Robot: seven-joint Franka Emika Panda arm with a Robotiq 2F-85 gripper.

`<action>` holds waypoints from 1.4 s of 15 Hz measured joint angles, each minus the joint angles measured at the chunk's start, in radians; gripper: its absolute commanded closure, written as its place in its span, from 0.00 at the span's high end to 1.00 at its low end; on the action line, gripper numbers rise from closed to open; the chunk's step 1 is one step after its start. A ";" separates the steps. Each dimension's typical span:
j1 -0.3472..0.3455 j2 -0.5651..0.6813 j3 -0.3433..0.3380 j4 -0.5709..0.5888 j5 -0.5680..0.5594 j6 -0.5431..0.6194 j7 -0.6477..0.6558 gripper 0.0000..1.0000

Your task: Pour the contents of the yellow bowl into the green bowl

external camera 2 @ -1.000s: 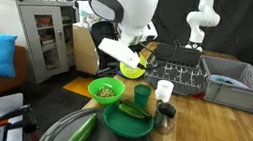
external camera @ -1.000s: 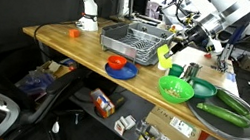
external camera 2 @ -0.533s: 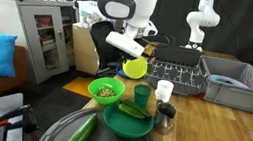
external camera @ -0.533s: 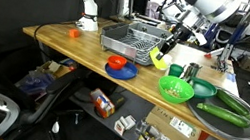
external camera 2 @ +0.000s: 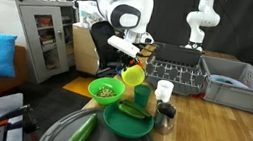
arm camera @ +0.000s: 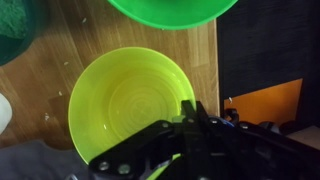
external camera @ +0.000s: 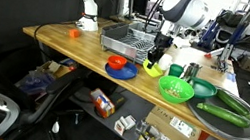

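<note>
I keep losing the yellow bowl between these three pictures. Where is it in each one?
In an exterior view: yellow bowl near centre, left of the green bowl.
In an exterior view: near centre, up and right of the green bowl.
Wrist view: fills the middle.
Shared landmark: the green bowl, at the wrist view's top edge.

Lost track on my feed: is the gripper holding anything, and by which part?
Yes. The gripper is shut on the yellow bowl, pinching its rim at the edge nearest the wrist camera. The bowl's inside looks empty.
</note>
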 measured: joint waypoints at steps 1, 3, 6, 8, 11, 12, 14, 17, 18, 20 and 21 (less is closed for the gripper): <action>-0.001 0.020 0.007 0.026 -0.028 -0.030 0.046 0.01; -0.003 0.058 0.022 0.077 -0.058 -0.092 0.116 0.01; -0.003 0.103 0.032 0.146 -0.073 -0.164 0.182 0.29; -0.003 0.122 0.034 0.183 -0.074 -0.202 0.216 0.42; -0.005 0.138 0.034 0.220 -0.074 -0.239 0.266 0.65; -0.005 0.139 0.034 0.224 -0.074 -0.242 0.280 0.71; -0.007 0.139 0.034 0.229 -0.073 -0.243 0.304 0.86; -0.018 0.129 0.055 0.235 -0.049 -0.231 0.305 1.00; -0.028 0.119 0.079 0.234 -0.024 -0.214 0.296 1.00; -0.049 0.081 0.133 0.218 0.048 -0.165 0.261 1.00; -0.061 0.052 0.167 0.198 0.095 -0.131 0.233 1.00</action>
